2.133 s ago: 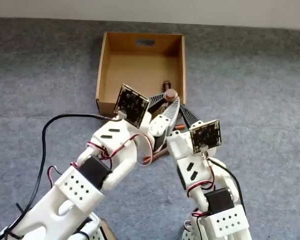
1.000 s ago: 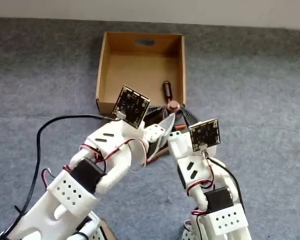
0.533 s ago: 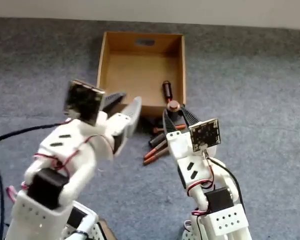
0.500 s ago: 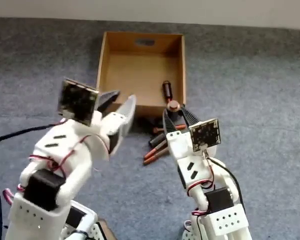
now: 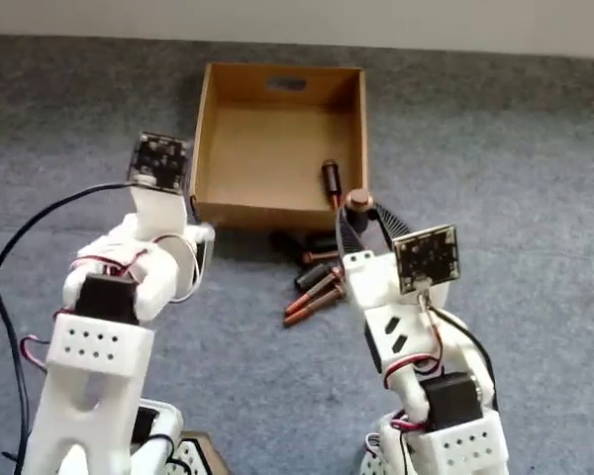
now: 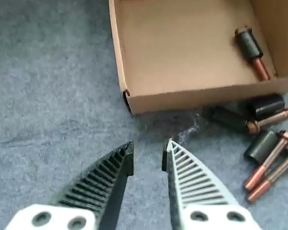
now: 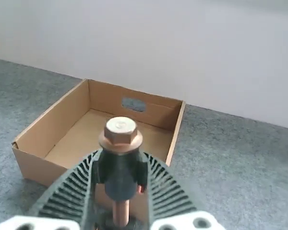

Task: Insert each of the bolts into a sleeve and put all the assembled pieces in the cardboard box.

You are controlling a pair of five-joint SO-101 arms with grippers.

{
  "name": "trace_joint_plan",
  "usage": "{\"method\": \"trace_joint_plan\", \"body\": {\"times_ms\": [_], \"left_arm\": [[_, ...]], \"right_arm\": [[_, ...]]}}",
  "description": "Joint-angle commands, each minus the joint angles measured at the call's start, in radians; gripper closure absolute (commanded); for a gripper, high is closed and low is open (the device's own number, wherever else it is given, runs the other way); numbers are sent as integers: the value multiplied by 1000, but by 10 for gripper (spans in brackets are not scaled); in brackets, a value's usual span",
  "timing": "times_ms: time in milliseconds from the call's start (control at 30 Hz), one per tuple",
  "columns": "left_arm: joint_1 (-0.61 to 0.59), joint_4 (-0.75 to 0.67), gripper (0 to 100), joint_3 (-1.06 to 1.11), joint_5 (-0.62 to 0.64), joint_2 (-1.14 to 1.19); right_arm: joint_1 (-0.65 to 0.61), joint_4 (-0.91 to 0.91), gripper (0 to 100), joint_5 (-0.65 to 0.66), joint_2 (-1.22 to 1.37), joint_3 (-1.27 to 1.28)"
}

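— Where do we have the assembled piece [image 7: 117, 172]?
— Pinched upright in our right gripper [image 7: 119, 155], at the cardboard box's [image 7: 48, 129] near wall.
— Our left gripper [image 6: 148, 152]?
— Slightly spread, holding nothing, just outside that wall.

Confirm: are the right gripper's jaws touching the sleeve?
Touching. In the right wrist view the right gripper has its jaws pressed on both sides of the sleeve.

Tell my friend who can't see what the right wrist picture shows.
The right pincer holds a dark sleeve upright, with a copper bolt pushed through it, head on top. Behind it an open cardboard box sits on grey carpet, before a pale wall.
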Motion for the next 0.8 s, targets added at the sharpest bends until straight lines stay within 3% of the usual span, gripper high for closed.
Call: {"method": "trace_joint_plan", "body": {"times_ms": [0,233,600,767], "left_arm": [[-16,-20,871,38,-40,36],[-134,-184,872,194,-40,120],[-137,-370,873,371,-38,147],[-136,-462,873,447,-38,151]], "right_arm": [[13,68,992,0,21,-186],[10,171,992,-5,364,-441],[7,173,992,-9,926,-736],[7,173,992,-158,1147,-918]]}}
